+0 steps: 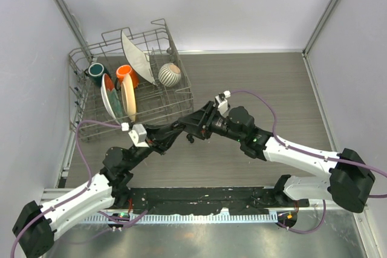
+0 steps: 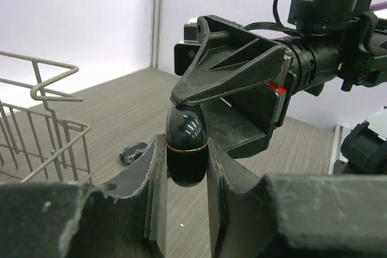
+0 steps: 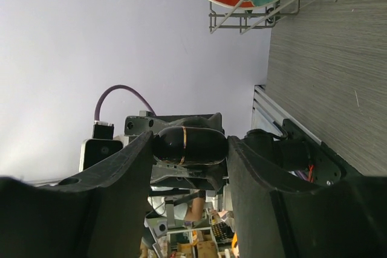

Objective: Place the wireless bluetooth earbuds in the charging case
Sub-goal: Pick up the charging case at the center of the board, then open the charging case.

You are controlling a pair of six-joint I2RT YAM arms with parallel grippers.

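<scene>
The charging case (image 2: 186, 149), a glossy black pebble with a thin gold seam, hangs above the table where the two arms meet. My left gripper (image 2: 185, 156) is shut on its lower half, pinching its sides. My right gripper (image 3: 190, 148) spans it lengthwise, and the case (image 3: 188, 144) touches both fingers end to end. In the top view the left gripper (image 1: 180, 127) and right gripper (image 1: 197, 121) meet nose to nose, hiding the case. One small black earbud (image 2: 133, 152) lies on the wood table beyond the left fingers.
A wire dish rack (image 1: 78, 58) stands at the back left with plates, two cups and a striped bowl. Its wires (image 2: 42, 125) are close on the left in the left wrist view. The rack (image 3: 242, 19) with a red plate shows in the right wrist view.
</scene>
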